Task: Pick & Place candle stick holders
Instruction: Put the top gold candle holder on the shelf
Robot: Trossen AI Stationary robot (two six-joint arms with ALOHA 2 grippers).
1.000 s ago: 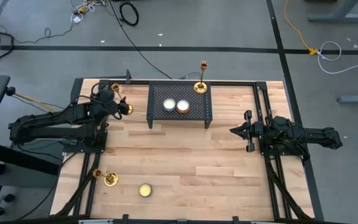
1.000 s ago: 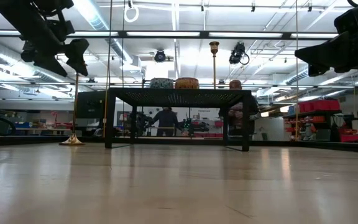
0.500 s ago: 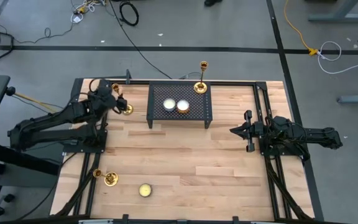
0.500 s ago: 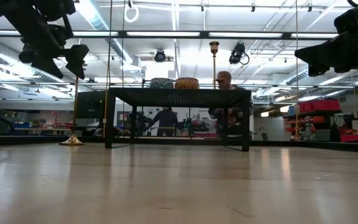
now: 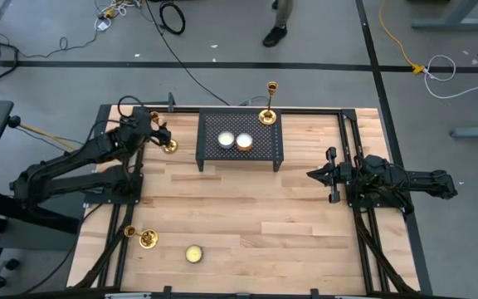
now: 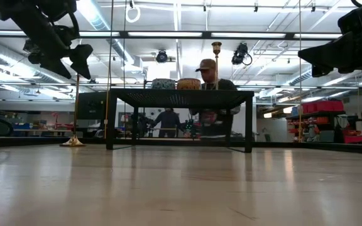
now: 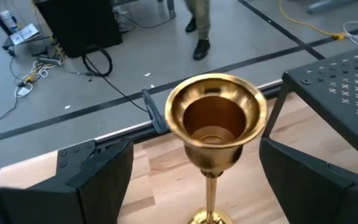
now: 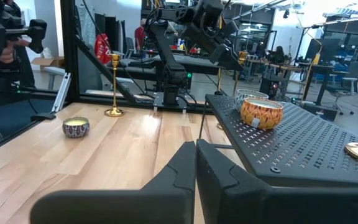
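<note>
Just beside the left gripper (image 5: 158, 133), black mesh rack (image 5: 241, 158) carrying two candle tins (image 5: 234, 141); farther off, another tin (image 5: 193, 253) on desk (image 5: 247, 216).

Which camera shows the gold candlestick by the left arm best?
The left wrist view: its cup fills the picture between open fingers. The high view shows it small; the low view a thin stem.

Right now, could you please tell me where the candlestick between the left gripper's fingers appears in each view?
High view: candlestick at the far left, beside the black rack, under the left gripper.
Low view: thin stem at left, left of the rack.
Left wrist view: its cup fills the centre, between open fingers.
Right wrist view: cannot tell.
Shared landmark: the black rack.
</note>
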